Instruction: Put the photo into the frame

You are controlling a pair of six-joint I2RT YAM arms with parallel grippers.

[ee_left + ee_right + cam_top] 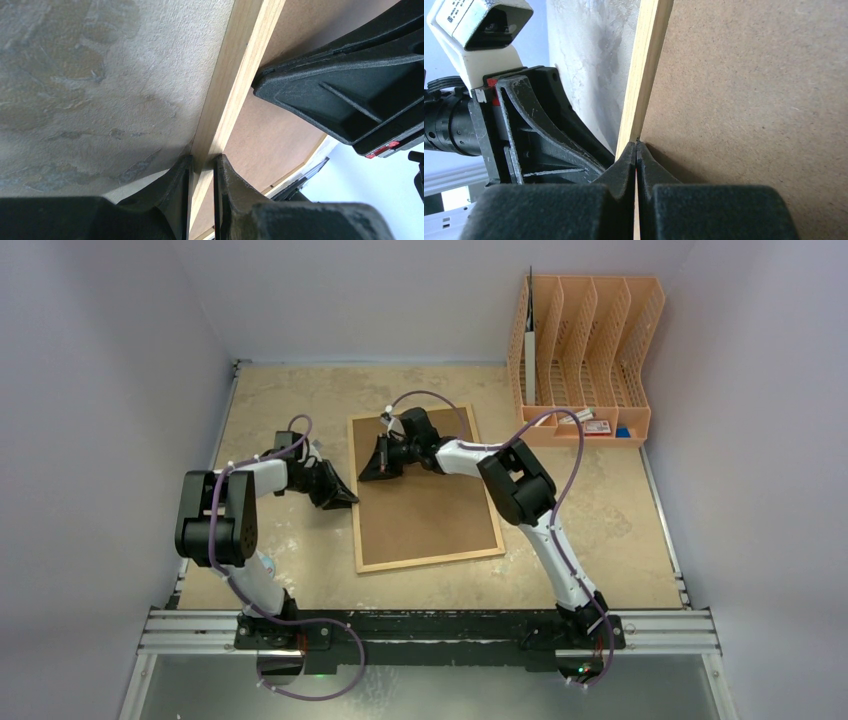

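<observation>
The frame (440,525) lies back up on the table, brown fibreboard inside a thin light-wood border. My left gripper (350,498) sits at the frame's left edge. In the left wrist view its fingertips (202,162) straddle the wooden border (235,75), shut on it. My right gripper (368,472) reaches in from the right, just above the left one. In the right wrist view it (636,145) is shut, tips touching the seam between border and fibreboard back (749,100). The photo is out of view.
An orange plastic file organiser (585,350) stands at the back right, with small items at its foot. White walls close in the table on three sides. A metal rail (430,630) carries both arm bases at the near edge.
</observation>
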